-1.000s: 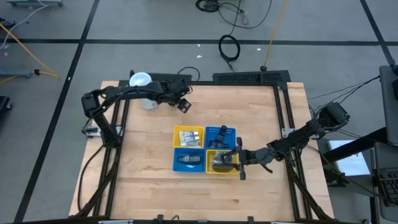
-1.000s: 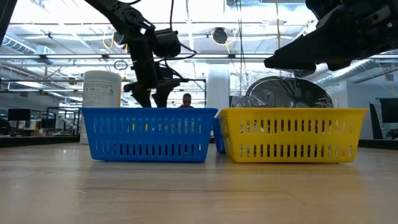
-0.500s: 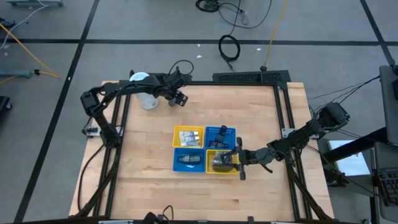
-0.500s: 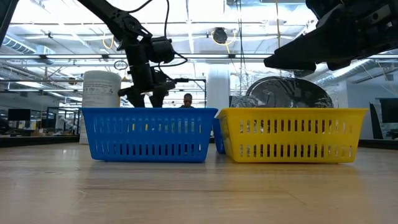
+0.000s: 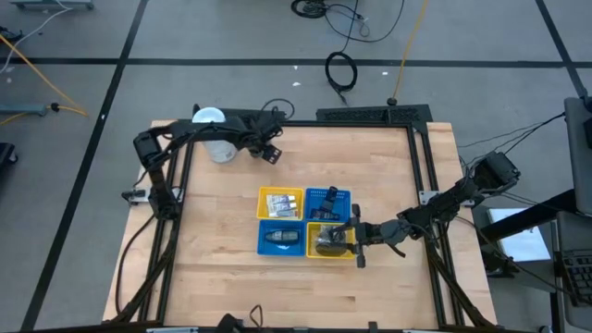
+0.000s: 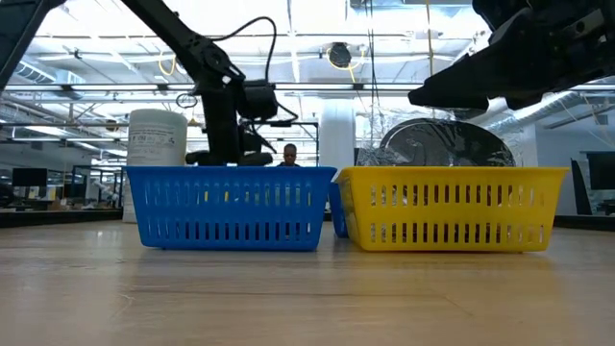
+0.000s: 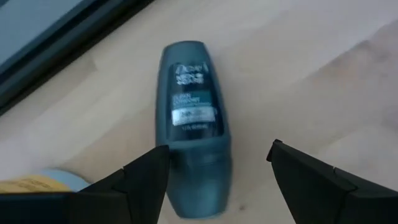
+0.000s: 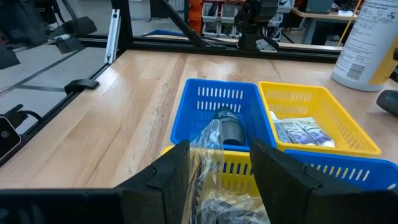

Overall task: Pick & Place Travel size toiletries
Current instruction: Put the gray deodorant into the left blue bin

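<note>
While the right arm waits low over the front yellow basket (image 5: 330, 252), the left arm reaches across the far side of the table (image 5: 222, 291), near the white canister (image 5: 211, 121) that stands at the far left corner. The left end effector (image 7: 214, 180) hovers above a small dark bottle (image 7: 191, 115) that lies on its side on the bare wood, and its two fingers stand apart on either side of the bottle's lower end without touching it. A pale label shows on the bottle's face.

The right end effector (image 8: 219, 167) hangs just above the front yellow basket with its fingers spread; whether they pinch the clear wrap (image 8: 211, 146) heaped there cannot be told. Dark round things sit under that wrap.

Four baskets stand together in a square at the middle of the table. The front blue basket (image 5: 280, 248) holds a dark bottle lying flat. The far yellow basket (image 5: 279, 191) holds small pale sachets (image 8: 300, 132). The far blue basket (image 5: 328, 191) holds another dark bottle (image 8: 231, 127).

In the low view a person (image 6: 289, 155) shows far behind the table.
</note>
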Motion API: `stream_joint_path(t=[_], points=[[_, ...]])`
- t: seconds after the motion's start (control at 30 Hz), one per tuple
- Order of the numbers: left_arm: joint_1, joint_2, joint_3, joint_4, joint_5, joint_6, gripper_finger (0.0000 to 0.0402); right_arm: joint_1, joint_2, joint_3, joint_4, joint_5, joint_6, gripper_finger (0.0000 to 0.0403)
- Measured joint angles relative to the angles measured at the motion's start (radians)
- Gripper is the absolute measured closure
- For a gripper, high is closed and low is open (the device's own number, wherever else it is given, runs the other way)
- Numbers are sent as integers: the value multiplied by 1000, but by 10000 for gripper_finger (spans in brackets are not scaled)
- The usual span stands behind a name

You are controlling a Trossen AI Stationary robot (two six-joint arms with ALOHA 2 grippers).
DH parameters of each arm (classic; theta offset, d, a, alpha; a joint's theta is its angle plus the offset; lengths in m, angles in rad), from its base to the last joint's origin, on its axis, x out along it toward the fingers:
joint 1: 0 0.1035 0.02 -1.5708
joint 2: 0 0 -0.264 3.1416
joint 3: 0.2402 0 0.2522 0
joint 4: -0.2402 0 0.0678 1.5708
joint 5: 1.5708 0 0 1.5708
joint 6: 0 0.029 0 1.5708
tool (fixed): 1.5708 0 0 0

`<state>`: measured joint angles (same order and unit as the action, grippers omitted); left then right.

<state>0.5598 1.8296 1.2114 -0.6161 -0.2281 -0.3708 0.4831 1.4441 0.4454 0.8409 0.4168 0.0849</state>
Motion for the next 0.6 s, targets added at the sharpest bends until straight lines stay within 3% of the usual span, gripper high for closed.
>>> stream_joint_path(t=[0.27,0.6], points=[[5,51,0,26,-41,10,132,0,0,0,-8,0,0,243],[3,135,4,72,-12,20,154,-12,0,0,-17,-2,0,243]])
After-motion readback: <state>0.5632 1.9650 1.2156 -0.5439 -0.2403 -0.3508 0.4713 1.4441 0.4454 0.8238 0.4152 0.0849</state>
